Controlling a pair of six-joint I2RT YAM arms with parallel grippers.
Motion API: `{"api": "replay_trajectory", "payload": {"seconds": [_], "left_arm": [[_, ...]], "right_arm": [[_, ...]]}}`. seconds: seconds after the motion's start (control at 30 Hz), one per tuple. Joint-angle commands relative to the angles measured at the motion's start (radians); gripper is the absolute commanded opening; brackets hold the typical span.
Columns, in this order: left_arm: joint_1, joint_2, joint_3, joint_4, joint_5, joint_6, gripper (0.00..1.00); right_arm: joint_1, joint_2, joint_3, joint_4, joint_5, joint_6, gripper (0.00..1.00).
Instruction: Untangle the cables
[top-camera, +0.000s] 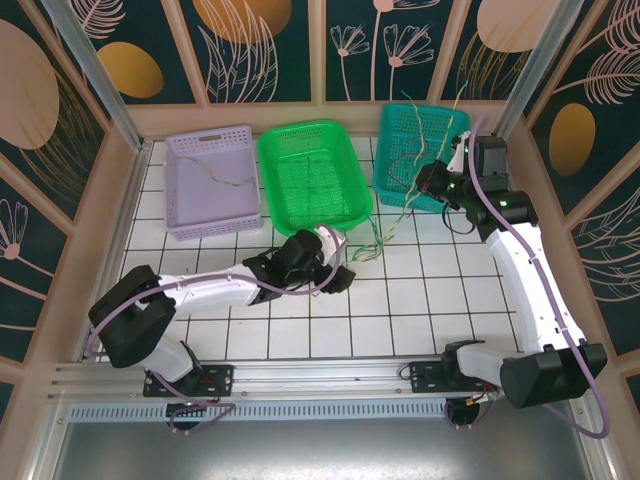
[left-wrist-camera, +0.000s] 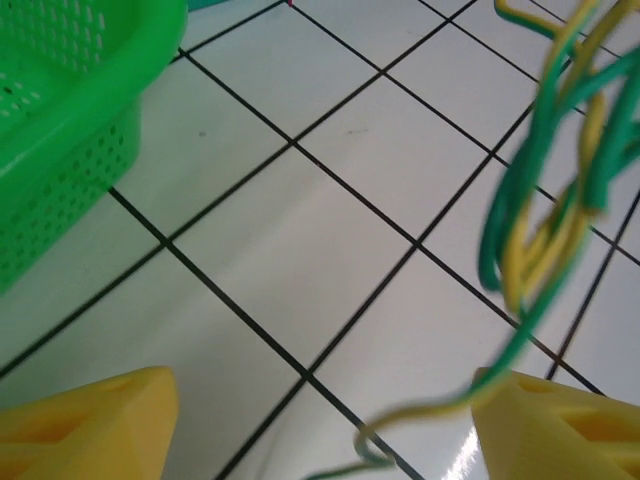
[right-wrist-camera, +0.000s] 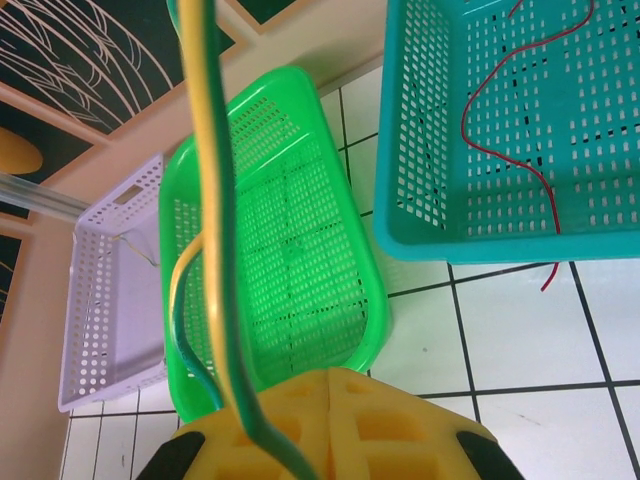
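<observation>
All perforated moulded plastic: green basket (left-wrist-camera: 90, 80) glossy, teal basket (right-wrist-camera: 420, 130) and lavender basket (right-wrist-camera: 100, 300) duller. The table (left-wrist-camera: 300, 250) is glossy white tile with dark grout. The cables (right-wrist-camera: 212, 200) have smooth, slightly shiny green-yellow jackets. On the left gripper (left-wrist-camera: 320, 430), fingers (left-wrist-camera: 80, 425) are matt yellow plastic. Lower-frame rail (top-camera: 320, 375) is brushed bare metal.

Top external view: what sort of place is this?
Probably a purpose-built robot test cell: a white tiled table fenced by leaf-patterned panels, with a purple basket, a green basket and a teal basket along the back.
</observation>
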Motion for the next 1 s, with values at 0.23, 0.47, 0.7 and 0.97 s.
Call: {"api": "replay_trajectory", "payload": {"seconds": [0.23, 0.47, 0.7, 0.97], "left_arm": [[-0.001, 0.001, 0.022, 0.066, 0.059, 0.064, 0.05], [-0.003, -0.280, -0.090, -0.085, -0.034, 0.028, 0.00], [-0.002, -0.547, -0.162, -0.284, -0.216, -0.031, 0.00], [0.000, -0.799, -0.215, -0.382, -0.391, -0.165, 0.00]], "right_arm": [[-0.013, 0.016, 0.035, 0.002, 0.036, 0.019, 0.00], [-0.173, 0.043, 0.020, -0.042, 0.190, 0.062, 0.00], [-0.280, 0.107, 0.065, -0.052, 0.265, 0.130, 0.00], [-0.321, 0.150, 0.145, -0.057, 0.286, 0.133, 0.00]]}}
